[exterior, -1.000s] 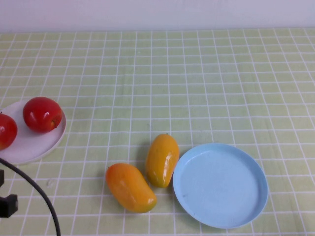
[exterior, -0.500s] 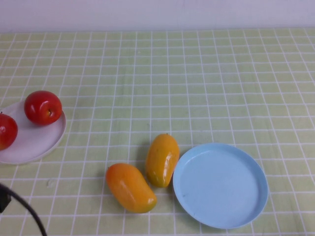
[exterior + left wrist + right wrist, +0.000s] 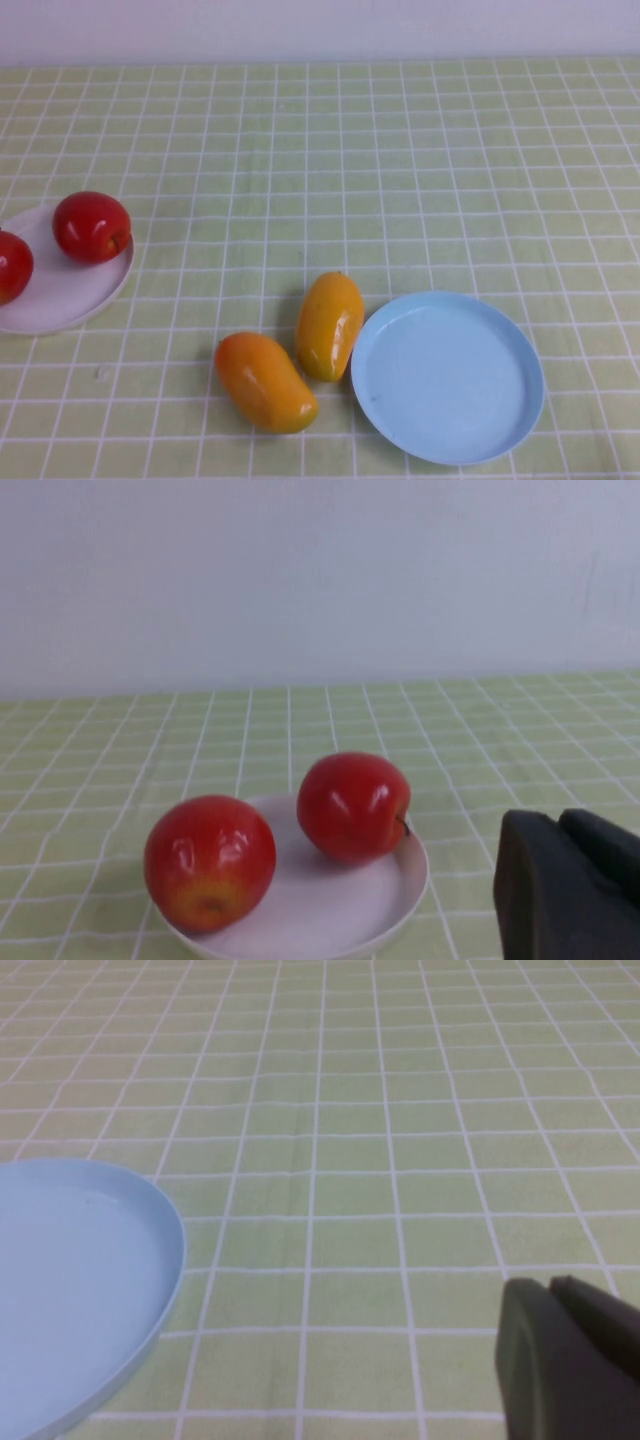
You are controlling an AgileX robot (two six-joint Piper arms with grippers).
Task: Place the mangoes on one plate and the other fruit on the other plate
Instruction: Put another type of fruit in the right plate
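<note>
Two mangoes (image 3: 292, 352) lie on the counter (image 3: 400, 170) just left of the blue plate (image 3: 448, 376), which holds nothing; the nearer mango (image 3: 265, 381) lies aslant, the farther one (image 3: 329, 324) stands almost touching the plate's rim, and the two sit close together at their inner ends. Both apples (image 3: 280, 832) already rest on the white plate (image 3: 330, 910) at the counter's left edge, one (image 3: 91, 227) near the rim and one (image 3: 13, 266) partly out of the high view, so the apple half looks done and the mangoes remain. The mangoes look glossy and smooth, likely slippery, firm rather than soft, and prone to roll about their long axis; a hold across the narrow middle, fingers square to the length, seems safest, and the farther mango, being nearest the blue plate, calls for only a short carry. The left pincer (image 3: 570, 885) shows only in its wrist view, near the white plate and apart from the apples, its dark fingers pressed together and holding nothing. The right pincer (image 3: 565, 1355) shows likewise only in its wrist view, over bare counter beside the blue plate's rim, also closed and empty. Either would have to open wide before it could take a mango.
</note>
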